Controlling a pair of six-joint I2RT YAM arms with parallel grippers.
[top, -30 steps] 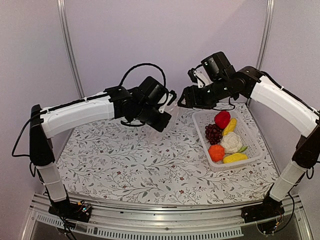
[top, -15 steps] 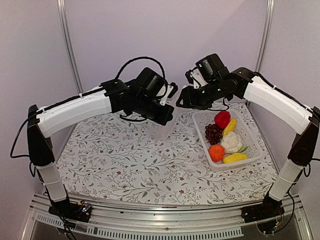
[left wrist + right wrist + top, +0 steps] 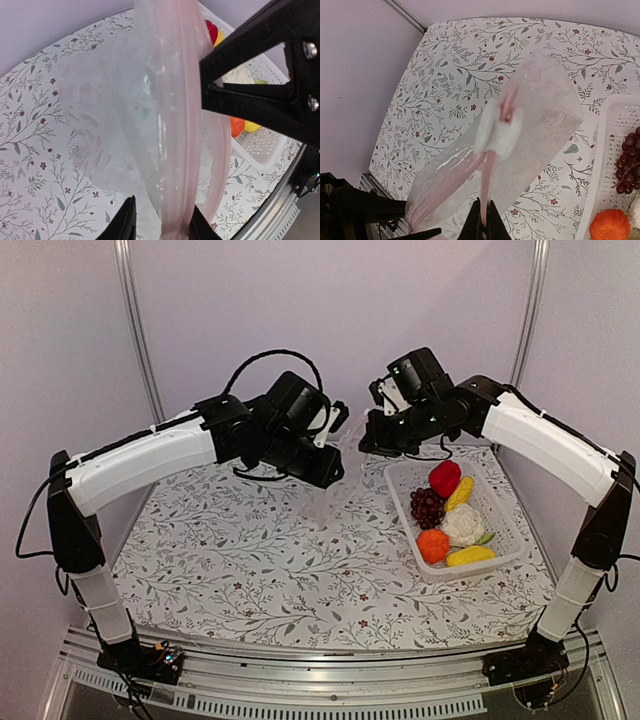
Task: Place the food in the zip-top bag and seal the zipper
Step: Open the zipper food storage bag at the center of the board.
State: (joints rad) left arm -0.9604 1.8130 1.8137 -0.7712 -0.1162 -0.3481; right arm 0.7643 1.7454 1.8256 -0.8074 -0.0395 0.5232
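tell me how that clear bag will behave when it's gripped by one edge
Probably floppy: the zip-top bag hangs limp and creased from the right end effector. Likely very light, being thin clear film. Possibly slippery, since its surface looks glossy.

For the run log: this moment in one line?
zip-top bag: aloft | right jaws: shut on zipper | left jaws: astride zipper | food: in basket

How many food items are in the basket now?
7, all in the white basket: red pepper at the far end, then grape bunch and yellow piece, cauliflower, green piece, orange fruit and second yellow piece nearest. Others may hide underneath.
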